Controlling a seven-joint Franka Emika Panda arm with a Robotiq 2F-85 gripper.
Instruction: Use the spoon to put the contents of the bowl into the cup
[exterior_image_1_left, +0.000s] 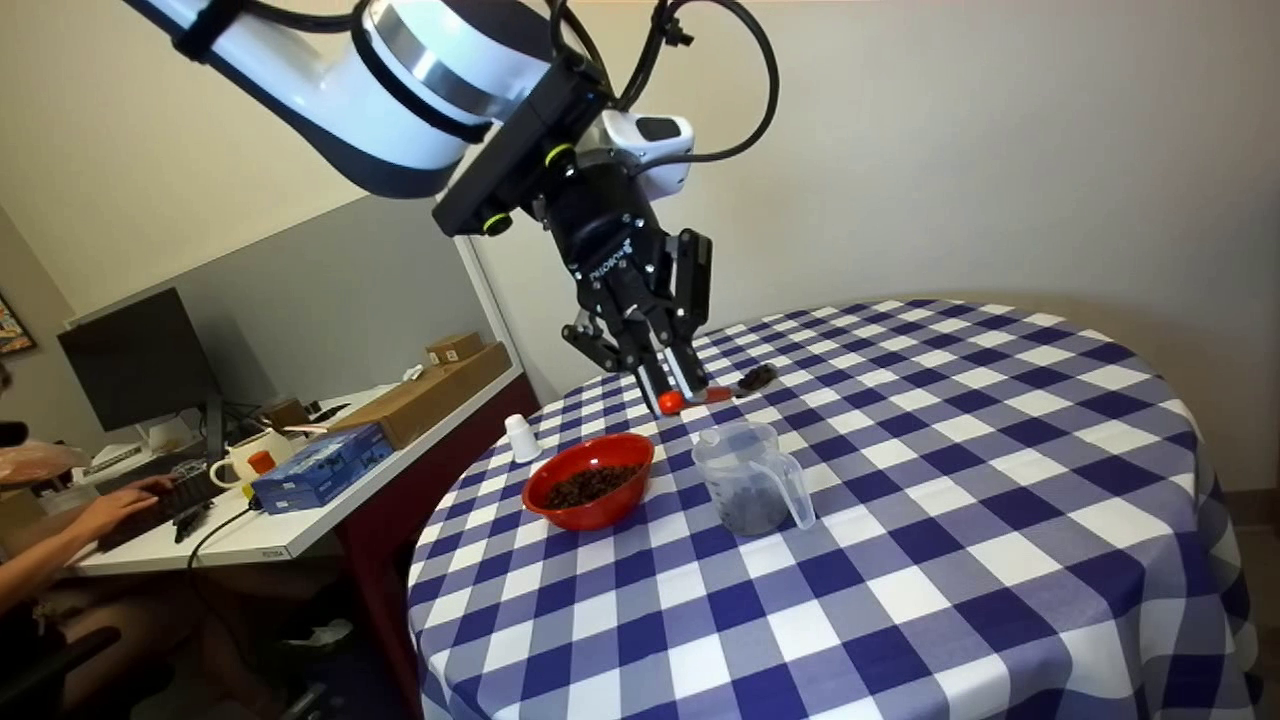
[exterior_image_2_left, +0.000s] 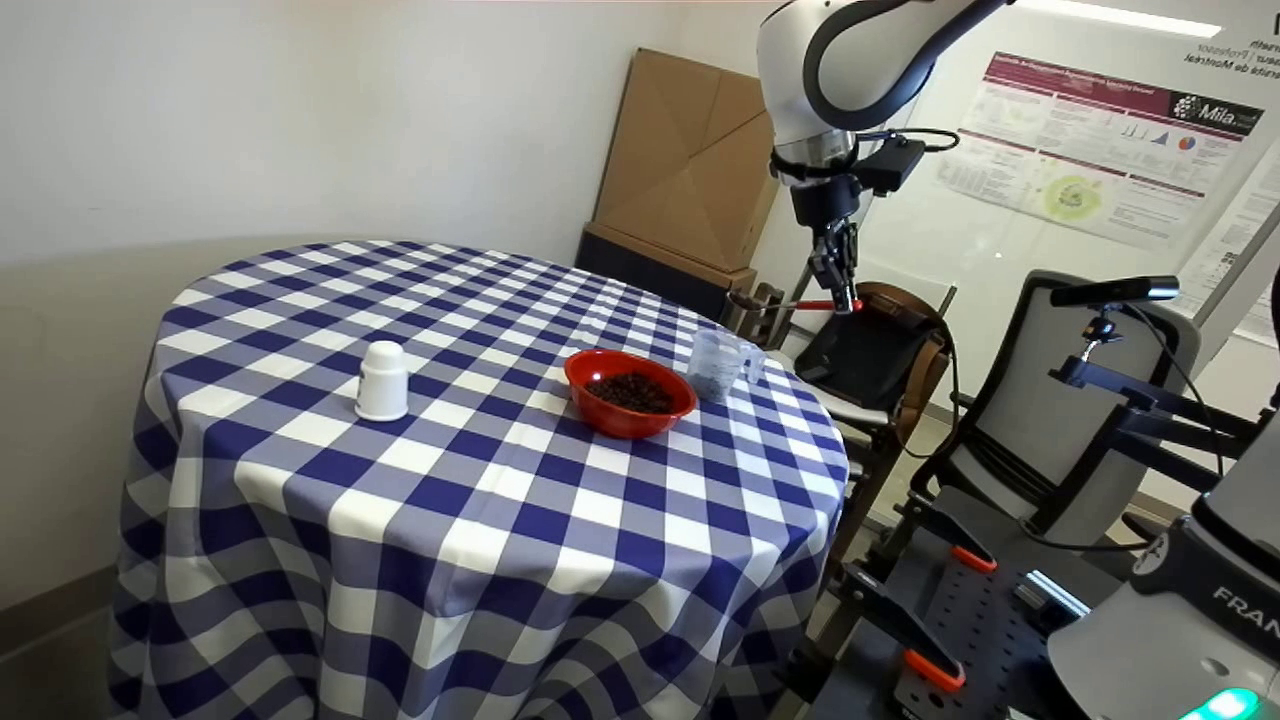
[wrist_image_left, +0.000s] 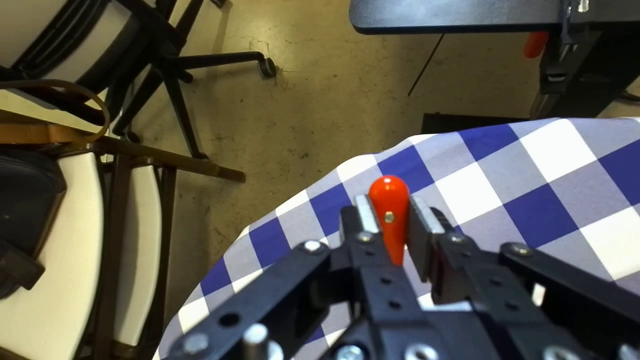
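My gripper (exterior_image_1_left: 676, 392) is shut on the red handle of the spoon (exterior_image_1_left: 718, 394). In the wrist view the rounded handle end (wrist_image_left: 389, 196) sits between the finger pads. The spoon's head carries a dark heap and is held above the table, above and a little beyond the cup in an exterior view. The cup (exterior_image_1_left: 738, 462) is a clear jug with a handle; something greyish shows through its lower part. The red bowl (exterior_image_1_left: 605, 512) stands beside it, with dark loose contents (exterior_image_1_left: 590, 486) inside. Both stand in an exterior view too: bowl (exterior_image_2_left: 628, 420), cup (exterior_image_2_left: 712, 362). The wrist view shows neither.
A white bottle-like object (exterior_image_2_left: 383, 382) stands on the checked tablecloth (exterior_image_2_left: 480, 560) beyond the bowl from the cup. Chairs (wrist_image_left: 130, 240) stand beside the table edge. A desk with a blue box (exterior_image_1_left: 322, 468) is at the side.
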